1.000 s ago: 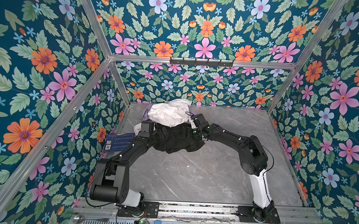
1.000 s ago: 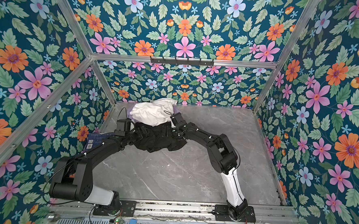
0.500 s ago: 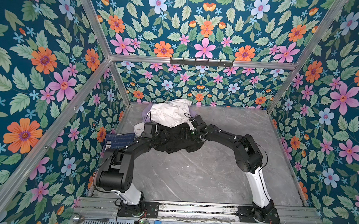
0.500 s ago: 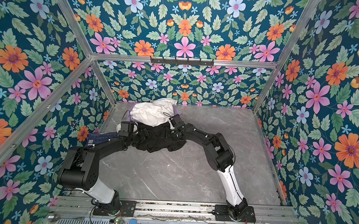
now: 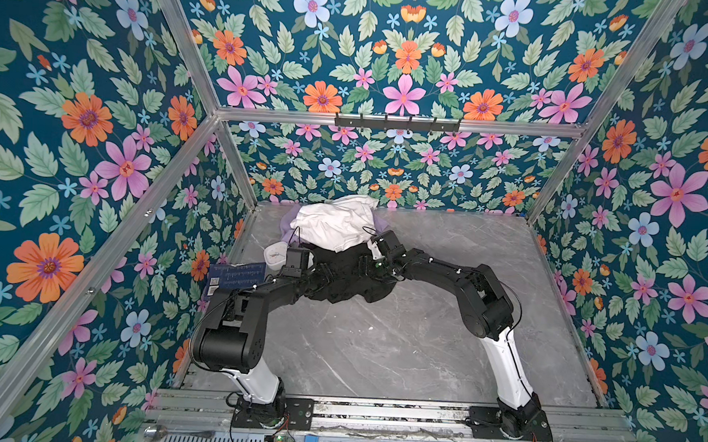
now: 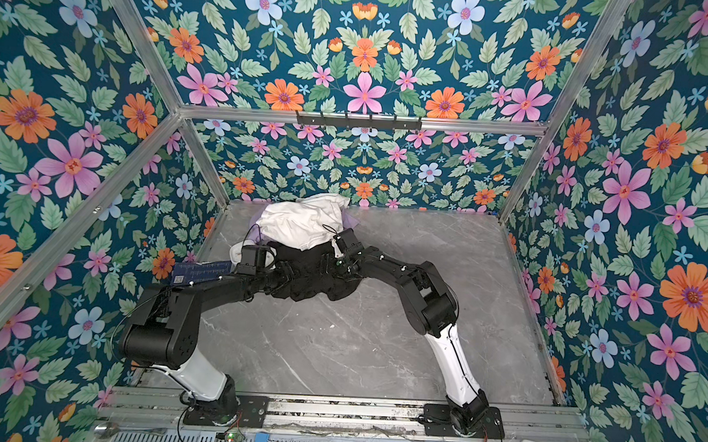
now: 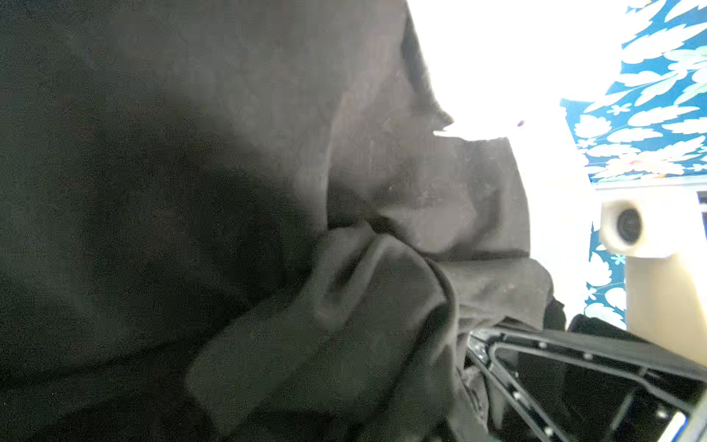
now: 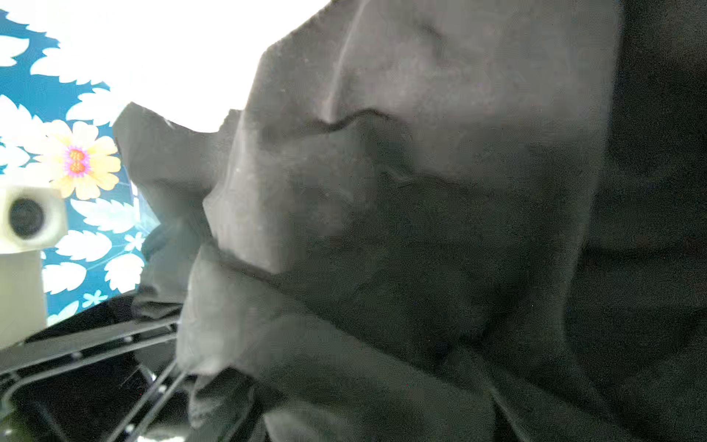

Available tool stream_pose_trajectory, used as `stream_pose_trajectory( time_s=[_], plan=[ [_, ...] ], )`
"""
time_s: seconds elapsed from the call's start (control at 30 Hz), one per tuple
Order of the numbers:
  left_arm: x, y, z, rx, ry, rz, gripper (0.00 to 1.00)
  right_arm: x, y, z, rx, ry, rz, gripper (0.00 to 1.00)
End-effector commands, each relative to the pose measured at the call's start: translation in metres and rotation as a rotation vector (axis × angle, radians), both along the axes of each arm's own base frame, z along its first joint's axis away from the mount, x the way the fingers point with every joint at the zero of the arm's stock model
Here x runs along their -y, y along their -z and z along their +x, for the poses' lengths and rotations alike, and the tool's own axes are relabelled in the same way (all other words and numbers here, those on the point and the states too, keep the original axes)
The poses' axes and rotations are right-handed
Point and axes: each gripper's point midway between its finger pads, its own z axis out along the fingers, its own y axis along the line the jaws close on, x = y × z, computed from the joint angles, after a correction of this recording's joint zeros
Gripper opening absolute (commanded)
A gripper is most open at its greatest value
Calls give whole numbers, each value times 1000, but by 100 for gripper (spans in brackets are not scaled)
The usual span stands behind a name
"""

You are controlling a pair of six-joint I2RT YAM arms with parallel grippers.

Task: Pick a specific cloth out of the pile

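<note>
Lying at the front of the pile of soft clothes (image 5: 330,235), the big plain black cloth (image 5: 348,290) pokes out from under a crumpled white garment (image 5: 344,217). The left gripper (image 5: 325,273) and right gripper (image 5: 363,268) both dig into it, but the folds hide their jaws, so I cannot tell if they are apart or together. The writing on a flat dark blue card (image 5: 237,276) nearby is too small to read.

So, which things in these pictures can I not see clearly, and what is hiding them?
Jaws of the left gripper and right gripper: black against the black cloth in both top views; cloth fills both wrist views.
The pale lavender garment: mostly under the white garment, top views.
The dark blue card: print too small, top views.
</note>
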Motion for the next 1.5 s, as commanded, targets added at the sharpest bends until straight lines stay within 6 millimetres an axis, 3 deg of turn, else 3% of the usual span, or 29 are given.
stream_pose_trajectory(
  time_s=[0.0, 0.47, 0.7, 0.97, 1.47],
  plan=[
    [5, -3, 0, 7, 10, -35, 54, -7, -1, -3, -20, -9, 43, 63],
    [14, 0, -7, 0, 46, -65, 20, -13, -9, -5, -11, -8, 117, 24],
    [14, -5, -10, 0, 53, -70, 5, -16, -21, -8, 4, -20, 159, 12],
    [14, -26, -15, 32, 62, -68, 1, -10, -34, -16, 27, -25, 182, 0],
    [32, -54, -37, 64, 118, -63, 0, 8, -56, -37, 58, -21, 201, 0]
  ],
)
